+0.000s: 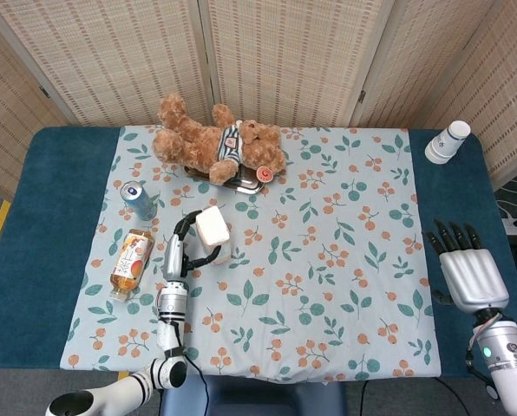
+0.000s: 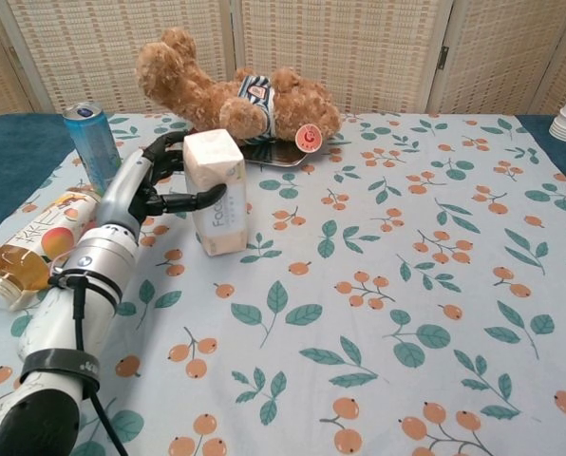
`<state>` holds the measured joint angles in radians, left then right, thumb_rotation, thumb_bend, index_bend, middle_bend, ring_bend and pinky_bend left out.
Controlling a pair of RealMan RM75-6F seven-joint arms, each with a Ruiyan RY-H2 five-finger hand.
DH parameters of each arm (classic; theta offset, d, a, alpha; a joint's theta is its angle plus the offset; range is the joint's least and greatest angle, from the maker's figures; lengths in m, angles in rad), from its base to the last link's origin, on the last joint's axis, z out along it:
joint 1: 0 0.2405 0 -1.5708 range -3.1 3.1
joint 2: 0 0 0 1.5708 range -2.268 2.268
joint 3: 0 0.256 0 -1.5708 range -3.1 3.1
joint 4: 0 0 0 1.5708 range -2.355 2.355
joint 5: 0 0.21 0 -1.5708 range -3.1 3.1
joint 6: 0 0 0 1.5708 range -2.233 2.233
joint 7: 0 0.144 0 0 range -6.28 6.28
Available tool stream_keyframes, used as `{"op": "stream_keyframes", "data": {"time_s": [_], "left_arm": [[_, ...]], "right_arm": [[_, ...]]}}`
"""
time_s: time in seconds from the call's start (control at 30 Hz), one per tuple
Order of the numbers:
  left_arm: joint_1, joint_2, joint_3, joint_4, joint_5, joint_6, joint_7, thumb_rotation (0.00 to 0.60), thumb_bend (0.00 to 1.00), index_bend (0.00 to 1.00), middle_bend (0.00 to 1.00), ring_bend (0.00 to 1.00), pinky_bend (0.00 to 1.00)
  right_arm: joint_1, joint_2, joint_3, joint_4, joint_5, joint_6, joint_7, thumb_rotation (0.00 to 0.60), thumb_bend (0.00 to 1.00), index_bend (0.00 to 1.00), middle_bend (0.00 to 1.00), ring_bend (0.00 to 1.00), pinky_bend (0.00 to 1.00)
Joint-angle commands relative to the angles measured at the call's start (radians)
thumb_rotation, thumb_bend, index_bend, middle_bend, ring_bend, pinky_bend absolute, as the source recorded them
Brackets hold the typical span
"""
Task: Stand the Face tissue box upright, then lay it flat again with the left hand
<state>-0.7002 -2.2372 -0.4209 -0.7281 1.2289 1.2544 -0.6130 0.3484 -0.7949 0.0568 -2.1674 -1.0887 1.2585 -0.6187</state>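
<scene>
The Face tissue box point(image 2: 216, 193) is a pale pink pack standing upright on its short end on the floral cloth point(image 2: 406, 285). From above it shows at the centre-left point(image 1: 213, 229). My left hand point(image 2: 160, 182) reaches in from the left and holds it, thumb across the printed front and the other fingers point(image 2: 166, 145) curled behind the top edge. In the head view the same left hand point(image 1: 186, 239) lies just left of the box. My right hand point(image 1: 469, 271) is open, fingers straight and apart, over the blue cloth at the far right, away from everything.
A teddy bear point(image 2: 235, 90) lies on a metal tray point(image 2: 278, 152) just behind the box. A blue can point(image 2: 92, 142) and a lying juice bottle point(image 2: 31, 249) are to the left of my left arm. Stacked paper cups point(image 1: 448, 140) stand at the back right.
</scene>
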Motion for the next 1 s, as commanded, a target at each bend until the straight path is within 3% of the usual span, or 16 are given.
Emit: {"op": "stream_keyframes", "data": {"time_s": [0.03,0.17,0.27,0.6,0.77,1.0], "left_arm": [[0.007,0.013,0.01,-0.015,0.011,-0.007,-0.011,0.6,0.15,0.0,0.26,0.05,0.07],[0.007,0.029,0.006,-0.034,0.016,-0.013,-0.021,0.6,0.13,0.0,0.08,0.0,0.06],[0.007,0.04,0.007,-0.05,0.027,-0.008,-0.032,0.6,0.12,0.0,0.02,0.0,0.05],[0.028,0.095,0.009,-0.159,0.05,0.03,-0.021,0.6,0.11,0.0,0.0,0.0,0.05],[0.066,0.151,0.049,-0.28,0.104,0.1,0.018,0.6,0.11,0.0,0.0,0.0,0.05],[0.059,0.234,0.022,-0.463,0.128,0.127,0.148,0.6,0.11,0.0,0.01,0.0,0.05]], "right_arm": [[0.002,0.0,-0.002,0.002,0.006,-0.005,0.0,0.6,0.12,0.13,0.0,0.0,0.0],[0.004,0.0,-0.002,0.001,0.005,-0.005,0.0,0.6,0.12,0.13,0.0,0.0,0.0],[0.004,-0.001,-0.003,0.002,0.006,-0.003,-0.002,0.6,0.12,0.14,0.0,0.0,0.0],[0.008,0.001,-0.003,-0.002,0.011,-0.004,-0.003,0.6,0.12,0.14,0.0,0.0,0.0],[0.012,0.009,-0.001,-0.007,0.009,-0.007,0.005,0.6,0.12,0.14,0.0,0.0,0.0],[0.01,0.028,0.003,-0.022,-0.007,-0.008,0.033,0.6,0.12,0.14,0.0,0.0,0.0]]}}
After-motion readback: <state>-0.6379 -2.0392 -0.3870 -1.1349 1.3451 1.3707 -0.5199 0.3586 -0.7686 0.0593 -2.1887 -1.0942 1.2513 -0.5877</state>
